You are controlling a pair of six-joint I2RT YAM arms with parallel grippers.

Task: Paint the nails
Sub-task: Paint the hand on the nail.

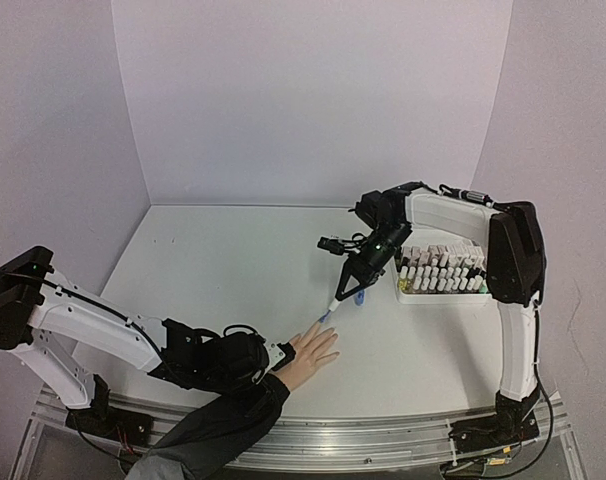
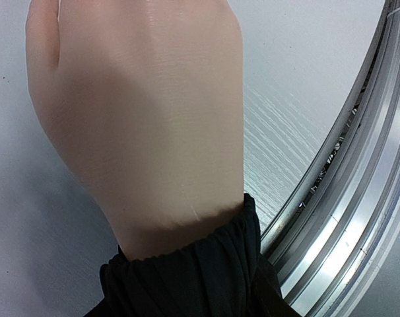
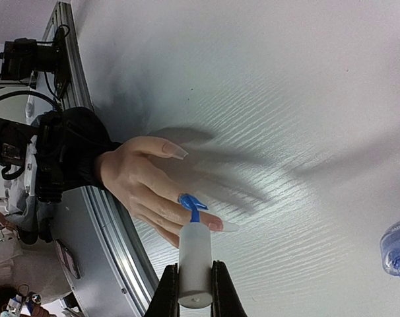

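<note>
Nails (image 3: pixel 215 225) below right gripper (image 3: pixel 195 267); brush (image 3: pixel 195 243) (blue) touching

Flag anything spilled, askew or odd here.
Nothing stands out. No polish shows on the table; the brush sits straight in the right gripper, its blue tip at one of the nails. The blue bottle sits apart from the tray, presumably because it is in use.

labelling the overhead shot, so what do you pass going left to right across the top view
left arm's shoulder → hand → right claw, shut on a brush → rack of small bottles → right arm's black elbow
</note>
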